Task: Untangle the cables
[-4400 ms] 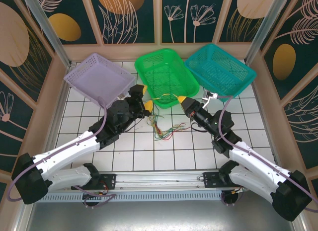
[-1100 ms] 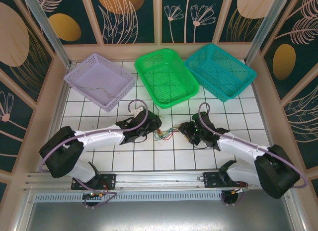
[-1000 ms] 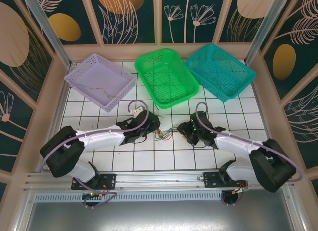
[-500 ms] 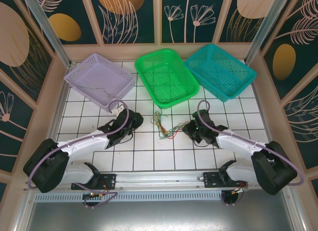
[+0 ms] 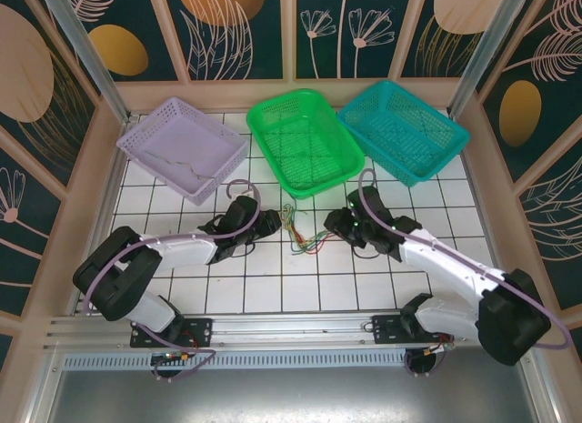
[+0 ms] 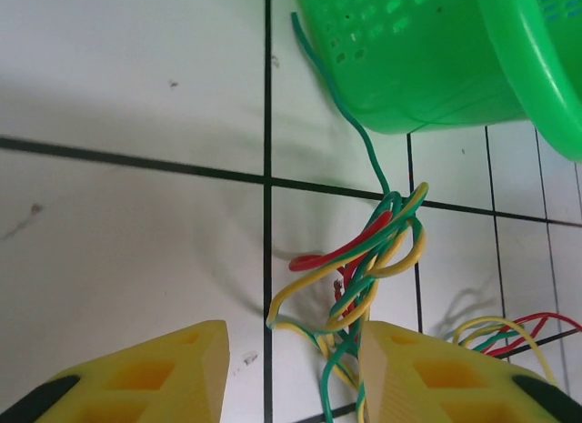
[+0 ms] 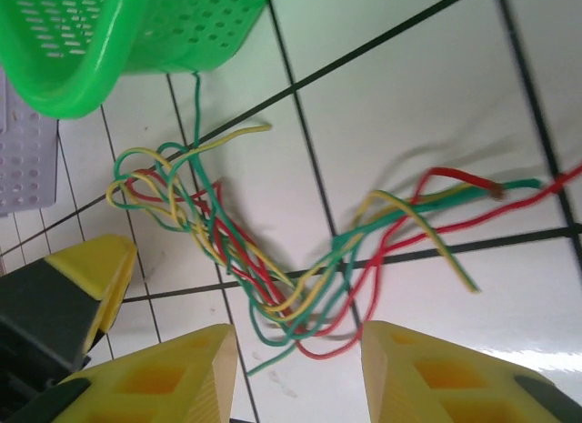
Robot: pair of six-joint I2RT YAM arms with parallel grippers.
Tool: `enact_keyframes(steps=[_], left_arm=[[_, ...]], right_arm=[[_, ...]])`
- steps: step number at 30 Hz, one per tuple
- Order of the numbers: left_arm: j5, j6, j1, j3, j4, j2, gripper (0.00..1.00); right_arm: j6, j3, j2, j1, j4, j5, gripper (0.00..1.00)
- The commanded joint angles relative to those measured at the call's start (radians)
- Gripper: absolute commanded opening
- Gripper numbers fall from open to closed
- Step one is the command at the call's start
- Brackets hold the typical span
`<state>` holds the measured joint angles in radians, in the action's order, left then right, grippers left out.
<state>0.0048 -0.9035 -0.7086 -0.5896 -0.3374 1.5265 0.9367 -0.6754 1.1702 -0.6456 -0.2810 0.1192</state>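
White glossy tiles with dark grout cover the counter point(image 5: 300, 287), walled in by panels painted with leaves. At its far edge sits the green basket point(image 5: 305, 141), hard perforated plastic with a thick rolled rim. Both arms reach in low towards the patch just in front of it, the left arm point(image 5: 182, 252) from its left, the right arm point(image 5: 446, 264) from its right.

The cables point(image 5: 300, 234) lie on the tiles just in front of that basket: thin, springy, smooth-sheathed strands in red, green and yellow, looped into a loose knot point(image 6: 373, 259) with free ends fanning away from the basket point(image 7: 264, 287).

The left jaws stand spread with several strands running between the blocky yellow fingers point(image 6: 136, 377); nothing is pinched. The right jaws are spread too, still above the cables.

I'd worry about either pair closing on several strands at once, which would drag the whole knot instead of freeing one wire. One green end lies against the basket's wall and could snag there. Such slick wire may also slip from hard plastic fingers, and the two wrists are near enough to bump.
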Motion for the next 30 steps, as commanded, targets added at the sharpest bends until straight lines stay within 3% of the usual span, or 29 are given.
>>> enact_keyframes(steps=[1, 9, 19, 25, 30], left_arm=[[0.009, 0.194, -0.004, 0.005, -0.103, 0.011, 0.41], [-0.005, 0.368, -0.005, 0.021, -0.078, 0.021, 0.44], [-0.014, 0.4, -0.007, -0.028, -0.099, 0.138, 0.47], [-0.021, 0.414, -0.006, -0.062, -0.112, 0.182, 0.37], [-0.002, 0.417, -0.009, -0.056, -0.146, 0.213, 0.15]], right_arm=[[-0.061, -0.082, 0.116, -0.014, 0.041, 0.091, 0.4], [-0.093, -0.184, 0.309, -0.02, 0.079, 0.189, 0.4], [-0.084, -0.177, 0.372, -0.031, 0.114, 0.202, 0.4], [-0.087, -0.171, 0.376, -0.031, 0.117, 0.204, 0.4], [-0.093, -0.171, 0.385, -0.031, 0.121, 0.206, 0.4]])
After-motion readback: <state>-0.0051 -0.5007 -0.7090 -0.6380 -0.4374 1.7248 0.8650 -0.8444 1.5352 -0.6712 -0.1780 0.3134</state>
